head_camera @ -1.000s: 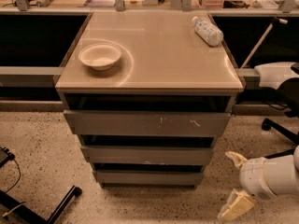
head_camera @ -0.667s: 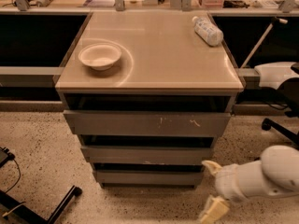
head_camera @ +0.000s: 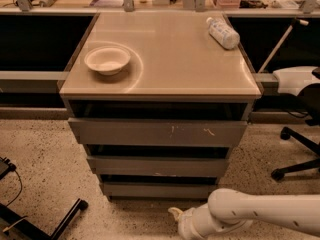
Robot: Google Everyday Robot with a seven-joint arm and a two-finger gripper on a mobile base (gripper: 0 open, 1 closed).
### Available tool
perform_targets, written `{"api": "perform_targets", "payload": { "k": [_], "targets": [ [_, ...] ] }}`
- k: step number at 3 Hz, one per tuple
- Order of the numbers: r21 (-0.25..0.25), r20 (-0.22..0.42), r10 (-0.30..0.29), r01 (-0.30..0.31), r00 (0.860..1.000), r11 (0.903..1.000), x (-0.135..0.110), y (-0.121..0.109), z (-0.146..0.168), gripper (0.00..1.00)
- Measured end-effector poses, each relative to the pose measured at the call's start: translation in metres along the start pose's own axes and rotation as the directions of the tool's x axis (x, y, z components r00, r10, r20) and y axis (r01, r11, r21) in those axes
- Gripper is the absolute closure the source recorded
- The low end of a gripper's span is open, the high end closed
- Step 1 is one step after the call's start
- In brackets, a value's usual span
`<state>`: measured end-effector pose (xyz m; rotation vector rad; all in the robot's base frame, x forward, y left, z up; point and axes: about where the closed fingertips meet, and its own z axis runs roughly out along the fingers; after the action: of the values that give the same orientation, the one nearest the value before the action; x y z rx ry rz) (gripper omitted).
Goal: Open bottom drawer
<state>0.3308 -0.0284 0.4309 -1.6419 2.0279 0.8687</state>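
Observation:
The bottom drawer (head_camera: 159,189) is the lowest, smallest grey front of the three in the cabinet, plain and unmarked, with a dark gap above it. My white arm comes in from the lower right along the floor. My gripper (head_camera: 176,217) is low in front of the cabinet, just below and slightly right of the bottom drawer's middle; only a pale fingertip shows at the end of the wrist. It is apart from the drawer front.
The top drawer front (head_camera: 157,132) has white scratches; the middle front (head_camera: 157,166) has a pale chip. A white bowl (head_camera: 107,59) and a lying bottle (head_camera: 223,32) rest on the cabinet top (head_camera: 170,59). An office chair base (head_camera: 297,156) stands right; a black stand leg (head_camera: 65,219) lies lower left.
My arm has swung left along the floor, from right of the cabinet to in front of the bottom drawer. The drawers have not moved.

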Motion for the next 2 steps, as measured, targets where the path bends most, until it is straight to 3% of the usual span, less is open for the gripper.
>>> {"api": "perform_targets", "payload": {
  "k": [1,2],
  "targets": [
    [-0.003,0.025,0.028,-0.028,0.999,0.9996,0.0052,-0.0019,0.033,0.0],
    [0.003,0.033,0.038,-0.038,0.999,0.9993,0.009,-0.0054,0.0343,0.0]
  ]
}}
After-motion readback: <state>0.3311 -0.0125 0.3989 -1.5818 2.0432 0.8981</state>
